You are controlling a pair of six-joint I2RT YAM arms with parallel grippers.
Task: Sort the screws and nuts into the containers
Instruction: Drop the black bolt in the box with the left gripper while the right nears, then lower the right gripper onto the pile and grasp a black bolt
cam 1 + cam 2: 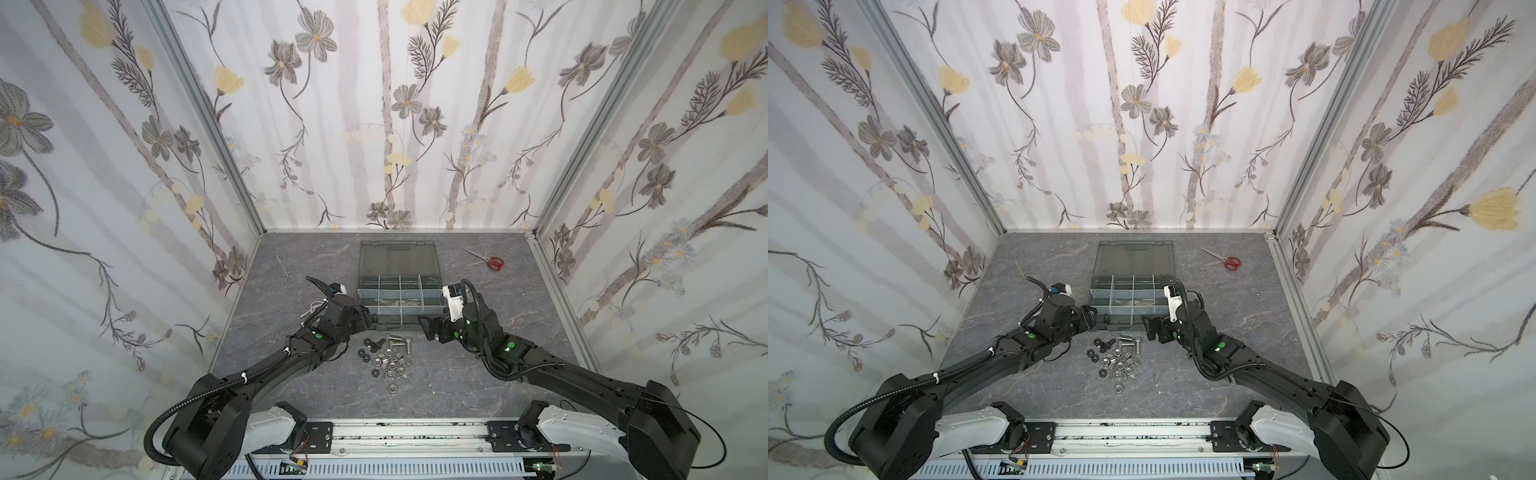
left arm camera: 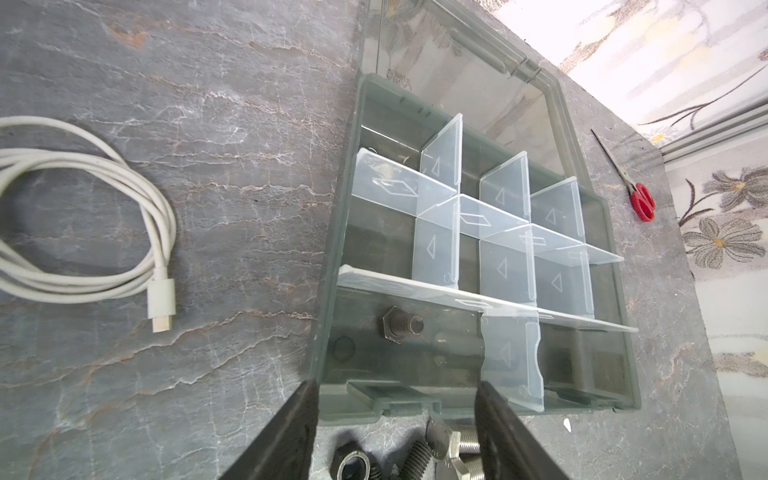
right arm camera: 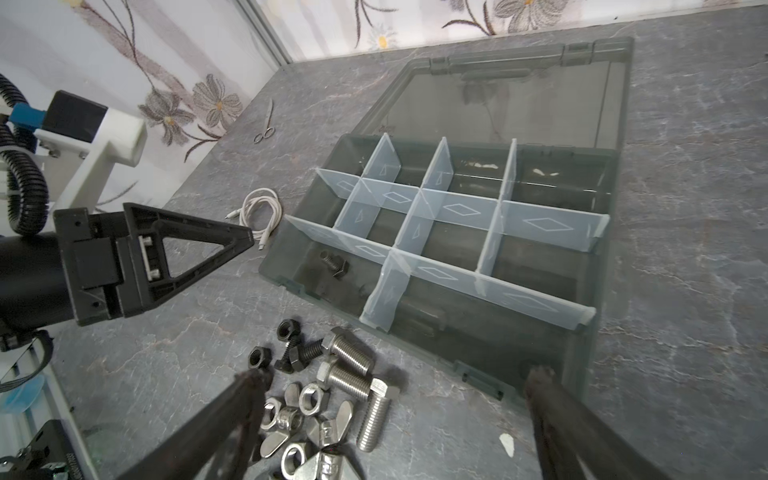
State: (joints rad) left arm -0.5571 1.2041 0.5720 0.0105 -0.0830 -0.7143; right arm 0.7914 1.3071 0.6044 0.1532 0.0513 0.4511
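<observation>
Clearly the sorting is barely begun. The pile (image 1: 384, 357) of loose hardware lies on the grey table (image 1: 457, 374) at the lower centre of both top views, just below the organizer case (image 1: 395, 328), so each piece needs only a short carry. The lid (image 3: 519, 95) lies folded flat back toward the upper part of the frame. That leaves all the compartments (image 3: 457, 210) reachable from above, with pale dividers to keep the kinds apart.

One black bolt (image 2: 401, 328) lies on its side in the compartment at the case's lower left corner in a top view; I judge that to be the cell chosen for screws. The other cells look empty, though reflections on the dark floor make that hard to tell.

The left gripper (image 2: 397, 386) hangs at that same corner, jaws apart with nothing between them, its fingers straddling the case's front wall. The right gripper (image 3: 399, 374) hovers near the case's lower right corner, jaws spread wide and empty, angled down over the pile. That spread suits the thick silver bolts (image 3: 351, 359) lying side by side at the pile's upper edge.

The nuts (image 3: 309, 399), silver and black, crowd against wing nuts (image 3: 328, 455), touching, so lifting one cleanly likely calls for a narrower, careful approach. Red scissors (image 1: 492, 262) lie well apart from the work, out of the arms' way, but a white cable lies partly under the left arm.
</observation>
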